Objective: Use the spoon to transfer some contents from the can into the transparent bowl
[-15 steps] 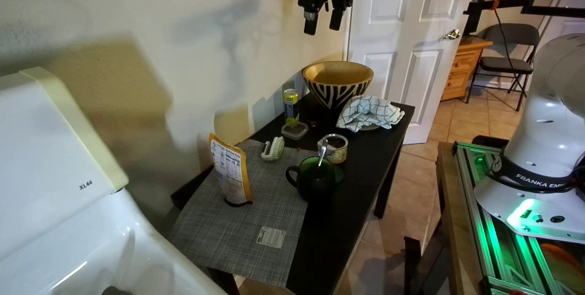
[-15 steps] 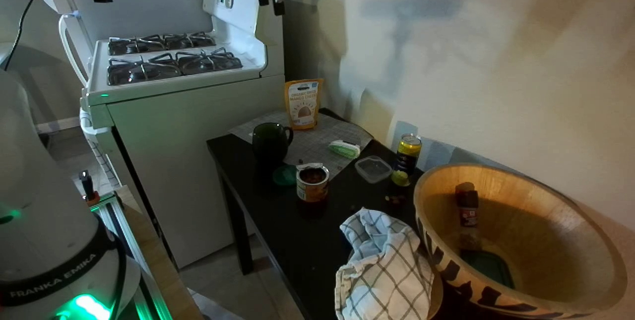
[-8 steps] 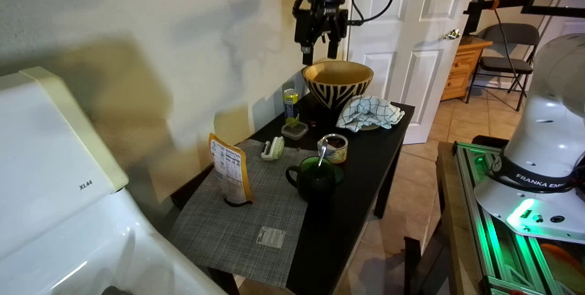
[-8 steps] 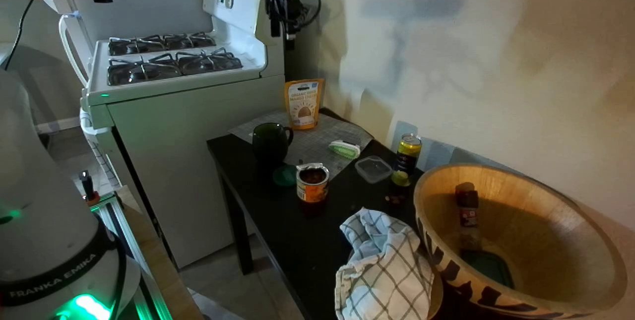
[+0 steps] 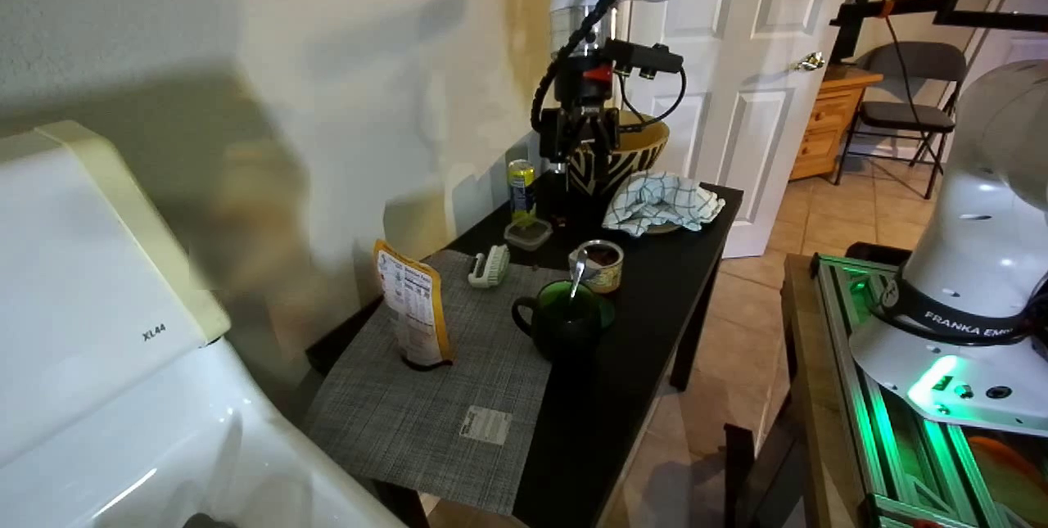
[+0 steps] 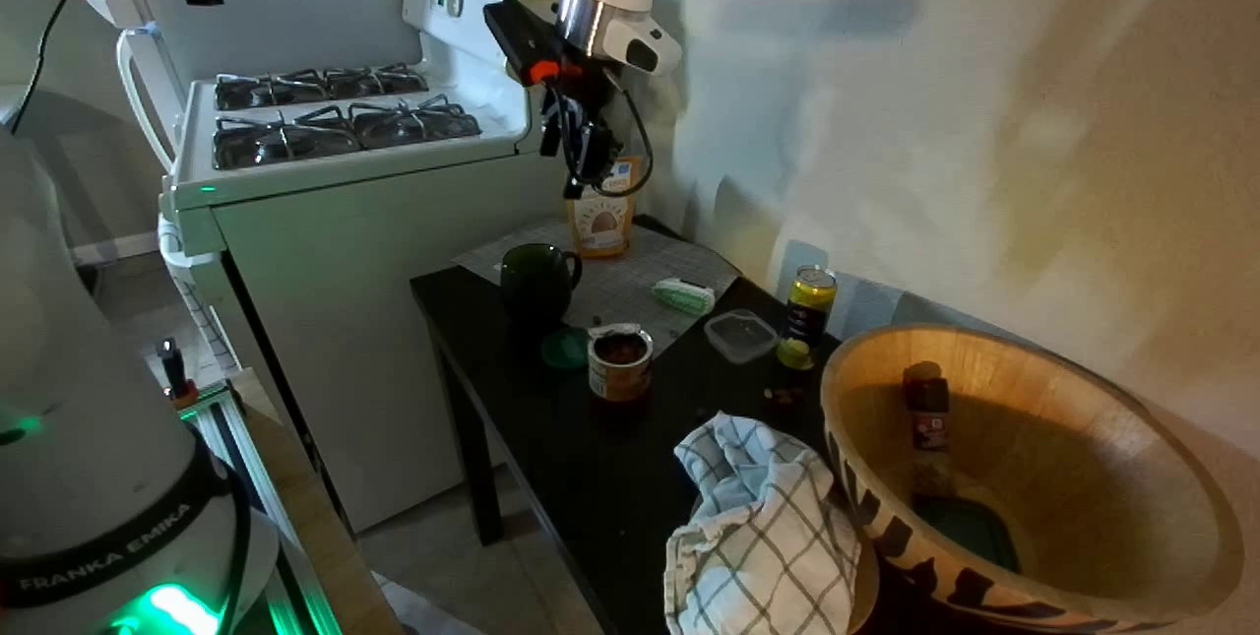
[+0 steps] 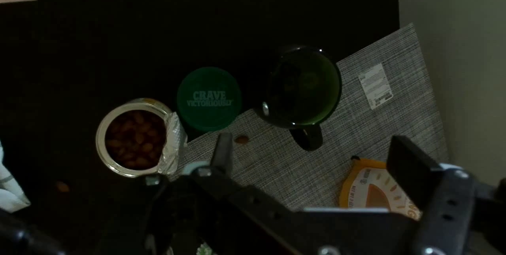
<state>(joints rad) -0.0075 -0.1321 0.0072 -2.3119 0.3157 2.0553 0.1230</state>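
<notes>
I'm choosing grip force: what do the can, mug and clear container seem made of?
Can: probably metal, by its shiny rim. Mug: glossy glass or glazed ceramic, by its highlights. Clear container: likely smooth plastic, as the dark table shows through.

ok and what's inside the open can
Brown almonds show inside the can. Whatever lies beneath their top layer is covered, so their depth can't be seen; peeled foil hides part of its edge.

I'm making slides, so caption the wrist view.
Looking down past the open gripper: can of nuts, green lid, green mug.
</notes>
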